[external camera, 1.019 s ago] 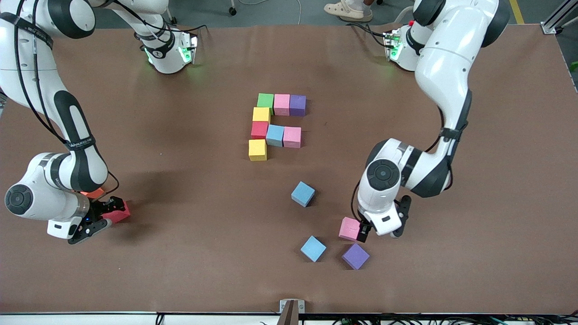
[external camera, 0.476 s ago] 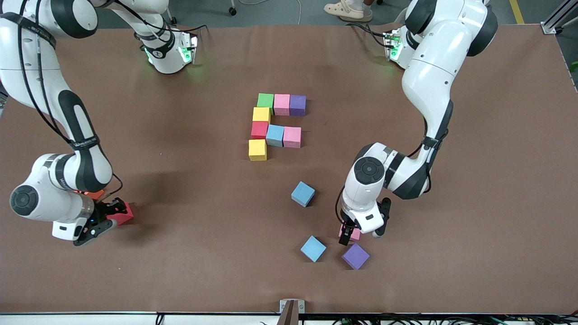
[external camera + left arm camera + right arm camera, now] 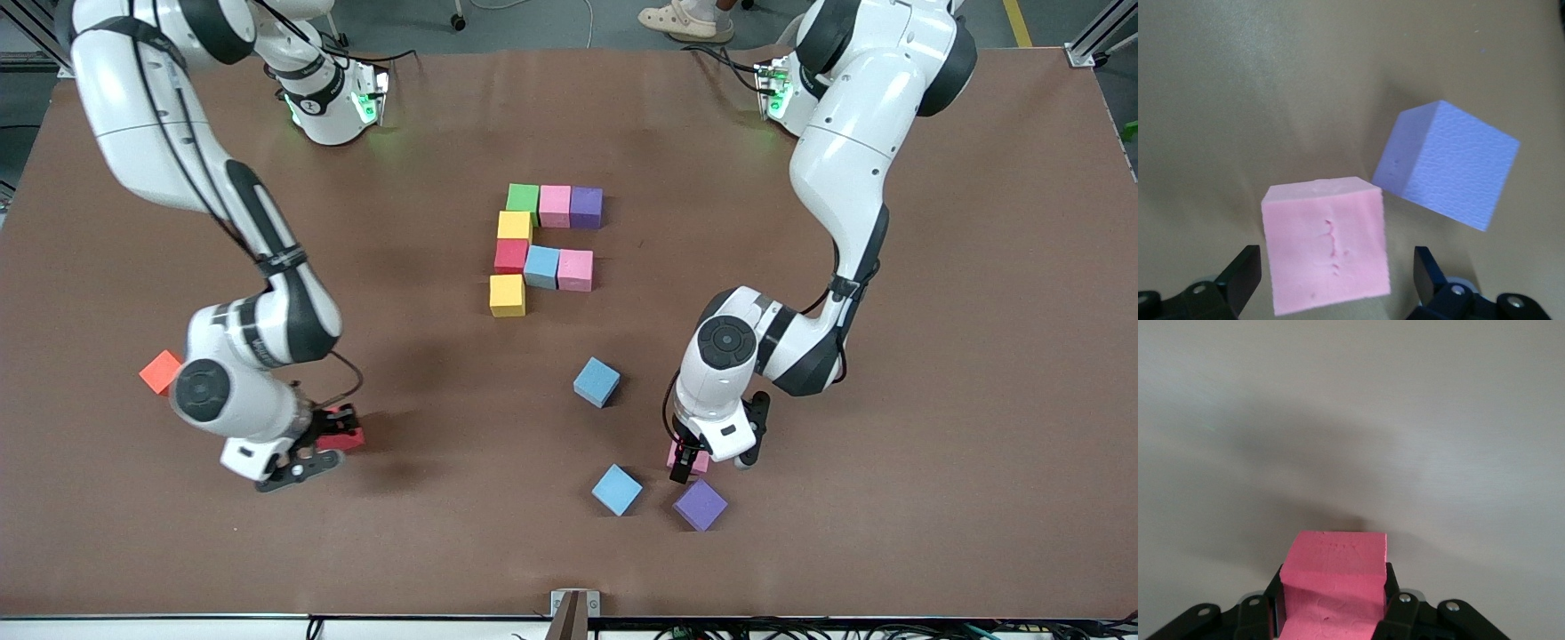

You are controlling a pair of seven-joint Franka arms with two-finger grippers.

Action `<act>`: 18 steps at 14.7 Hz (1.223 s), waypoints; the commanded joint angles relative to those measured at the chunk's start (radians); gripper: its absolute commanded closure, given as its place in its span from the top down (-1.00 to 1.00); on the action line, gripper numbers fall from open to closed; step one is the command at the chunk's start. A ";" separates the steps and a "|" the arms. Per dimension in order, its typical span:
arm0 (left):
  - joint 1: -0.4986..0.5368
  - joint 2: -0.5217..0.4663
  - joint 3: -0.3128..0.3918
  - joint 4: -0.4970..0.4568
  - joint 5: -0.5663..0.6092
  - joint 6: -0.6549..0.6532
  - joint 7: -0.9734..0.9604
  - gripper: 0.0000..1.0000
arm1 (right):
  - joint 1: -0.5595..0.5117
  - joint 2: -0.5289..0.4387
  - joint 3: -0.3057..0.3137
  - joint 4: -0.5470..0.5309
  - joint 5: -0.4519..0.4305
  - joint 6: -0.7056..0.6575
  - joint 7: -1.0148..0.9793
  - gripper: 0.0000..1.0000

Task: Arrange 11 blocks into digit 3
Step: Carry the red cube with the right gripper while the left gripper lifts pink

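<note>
Brown table (image 3: 933, 356); right hand (image 3: 331, 442) grips red block (image 3: 342, 437); orange cube (image 3: 161, 372).

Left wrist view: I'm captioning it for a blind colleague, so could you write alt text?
A pink block sits on the brown table between the open fingers of the left gripper, with a gap on each side. A purple block rests close beside the pink one, turned at an angle to it.
</note>
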 commanded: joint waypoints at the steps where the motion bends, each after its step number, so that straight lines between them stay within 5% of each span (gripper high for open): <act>1: -0.004 0.023 0.009 0.017 -0.007 0.020 0.010 1.00 | 0.107 0.002 -0.011 0.006 -0.004 0.005 0.217 -0.19; 4: -0.006 0.032 0.027 0.017 -0.007 0.026 0.007 0.98 | 0.206 0.014 -0.011 0.033 -0.004 -0.006 0.369 -0.19; 9: -0.006 0.029 0.029 0.017 -0.007 0.026 0.006 -0.30 | 0.332 0.031 -0.009 0.035 0.028 -0.005 0.570 -0.19; 11: -0.006 0.020 0.029 0.017 -0.006 0.020 0.006 -0.47 | 0.344 0.027 -0.011 0.024 0.126 -0.005 0.575 -0.18; 18: -0.006 -0.064 0.011 0.017 -0.016 -0.173 0.004 -0.54 | 0.364 -0.030 -0.009 -0.114 0.137 -0.006 0.581 -0.18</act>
